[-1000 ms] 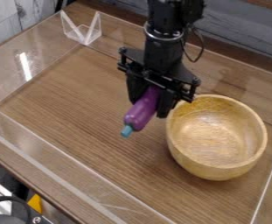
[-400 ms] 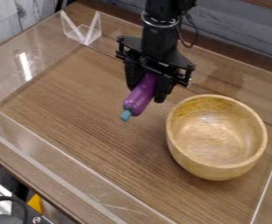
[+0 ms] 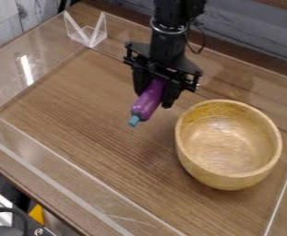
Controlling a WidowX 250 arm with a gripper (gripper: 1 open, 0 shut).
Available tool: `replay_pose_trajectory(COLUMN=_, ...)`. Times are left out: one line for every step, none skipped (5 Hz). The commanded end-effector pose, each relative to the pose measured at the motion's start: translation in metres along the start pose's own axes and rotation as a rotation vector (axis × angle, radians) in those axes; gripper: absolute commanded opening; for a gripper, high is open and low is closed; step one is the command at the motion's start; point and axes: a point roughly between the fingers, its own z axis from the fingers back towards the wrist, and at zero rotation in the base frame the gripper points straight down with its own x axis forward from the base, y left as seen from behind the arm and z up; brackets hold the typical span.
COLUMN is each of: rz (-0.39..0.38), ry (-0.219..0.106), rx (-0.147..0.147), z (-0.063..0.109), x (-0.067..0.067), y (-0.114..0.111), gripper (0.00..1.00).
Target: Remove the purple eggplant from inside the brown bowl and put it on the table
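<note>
While the bowl (image 3: 230, 145) sits empty at the lower right of the frame, the tool (image 3: 158, 95) hangs just above centre, pointing down at the counter (image 3: 96, 138), its black fingers clamped on the eggplant (image 3: 149, 103). The eggplant tilts down to the left, its teal stem lowest, close over the wood; whether it touches I cannot tell. It lies just left of the bowl's rim, apart from it.

Clear acrylic walls (image 3: 35, 69) (glare on panels); pale surface beyond, top left.
</note>
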Motion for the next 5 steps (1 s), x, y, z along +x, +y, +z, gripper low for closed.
replay_pose_trajectory(rz=0.035, ry=-0.050, rx=0.009, z=0.002, x=0.019, y=0.012, gripper=0.00)
replay_pose_trajectory(rz=0.025, ry=-0.046, rx=0.014, z=-0.003, x=0.021, y=0.009, gripper=0.00)
replay_pose_trajectory(rz=0.017, ry=-0.043, rx=0.017, z=-0.006, x=0.023, y=0.004, gripper=0.00)
replay_pose_trajectory(rz=0.012, ry=-0.041, rx=0.021, z=-0.010, x=0.025, y=0.005, gripper=0.00)
replay_pose_trajectory(rz=0.009, ry=-0.042, rx=0.024, z=-0.014, x=0.027, y=0.006, gripper=0.00)
